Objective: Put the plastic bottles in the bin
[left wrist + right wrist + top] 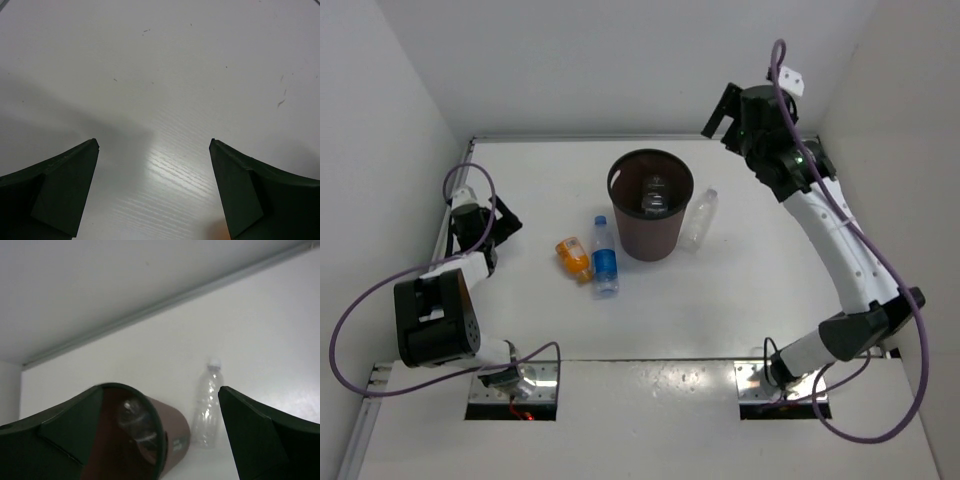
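The dark brown bin (650, 238) stands mid-table with a clear bottle (654, 203) inside it; I cannot make out its label. A plain clear bottle (700, 218) lies against the bin's right side. The stubby orange bottle (573, 255) and the blue-labelled, blue-capped bottle (605, 258) lie left of the bin. My right gripper (723, 117) is open and empty, raised beyond the bin's far right. Its wrist view shows the gripper (160, 388), the bin (176, 432), the bottle inside (137, 427) and the plain clear bottle (207, 410). My left gripper (504, 222) is open and empty near the left wall, over bare table (153, 142).
White walls close the table on the left, back and right. The left arm's black base block (435, 320) sits at the near left. Purple cables loop round both arms.
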### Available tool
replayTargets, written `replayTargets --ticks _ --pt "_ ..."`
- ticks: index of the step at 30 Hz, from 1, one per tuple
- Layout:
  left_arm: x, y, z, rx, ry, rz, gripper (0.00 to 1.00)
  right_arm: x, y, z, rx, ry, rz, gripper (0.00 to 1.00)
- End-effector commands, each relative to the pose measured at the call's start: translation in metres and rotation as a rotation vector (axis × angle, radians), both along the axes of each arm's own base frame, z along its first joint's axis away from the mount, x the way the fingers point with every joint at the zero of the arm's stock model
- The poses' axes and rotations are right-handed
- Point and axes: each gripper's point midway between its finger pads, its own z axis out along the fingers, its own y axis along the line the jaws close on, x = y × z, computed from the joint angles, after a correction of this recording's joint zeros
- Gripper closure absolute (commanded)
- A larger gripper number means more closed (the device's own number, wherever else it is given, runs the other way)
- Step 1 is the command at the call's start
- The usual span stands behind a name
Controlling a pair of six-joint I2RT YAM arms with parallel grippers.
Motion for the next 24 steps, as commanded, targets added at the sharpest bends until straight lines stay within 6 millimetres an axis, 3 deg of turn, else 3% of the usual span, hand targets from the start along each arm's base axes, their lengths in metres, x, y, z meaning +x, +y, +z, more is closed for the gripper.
replayTargets --ticks 1,3,4,7,8,9,12,16,19,20,21,24 --pt "0.006 -0.005 0.011 0.018 -0.039 -0.03 0.0 -0.001 0.004 -0.075 0.016 0.201 -0.002 0.0" --pt "0.007 -0.004 0.013 0.027 -0.038 -0.035 0.0 -0.001 0.001 -0.071 0.035 0.171 -0.003 0.0" --pt "0.007 -0.004 0.01 0.025 -0.029 -0.035 0.0 -0.005 -0.01 -0.071 0.054 0.163 -0.03 0.0" --pt "0.008 -0.009 0.01 0.021 -0.031 -0.052 0.0 -0.005 -0.023 -0.081 0.181 0.216 -0.03 0.0" --pt "0.008 -0.013 0.008 0.018 -0.022 -0.061 0.0 -0.002 -0.025 -0.11 0.187 0.316 -0.037 0.0" --pt "0.007 -0.013 0.008 0.026 -0.02 -0.066 0.0 -0.001 -0.026 -0.123 0.203 0.37 -0.039 0.0" --pt "0.007 -0.013 0.008 0.026 -0.02 -0.066 0.0 -0.004 -0.034 -0.187 0.242 0.591 -0.059 0.0" --pt "0.007 -0.012 0.008 0.034 -0.018 -0.07 0.0 -0.003 -0.017 -0.216 0.334 0.64 0.044 0.03" --pt "0.009 -0.012 0.01 0.034 -0.018 -0.07 0.0 0.002 -0.014 -0.225 0.353 0.668 0.069 0.0" --pt "0.009 -0.012 0.01 0.034 -0.018 -0.07 0.0 0.004 -0.014 -0.243 0.332 0.725 0.069 0.0" --pt "0.009 -0.012 0.01 0.034 -0.018 -0.07 0.0 0.013 -0.014 -0.237 0.326 0.722 0.062 0.0" --pt "0.008 -0.012 0.009 0.042 -0.016 -0.074 0.0 0.019 -0.009 -0.258 0.275 0.802 0.059 0.0"
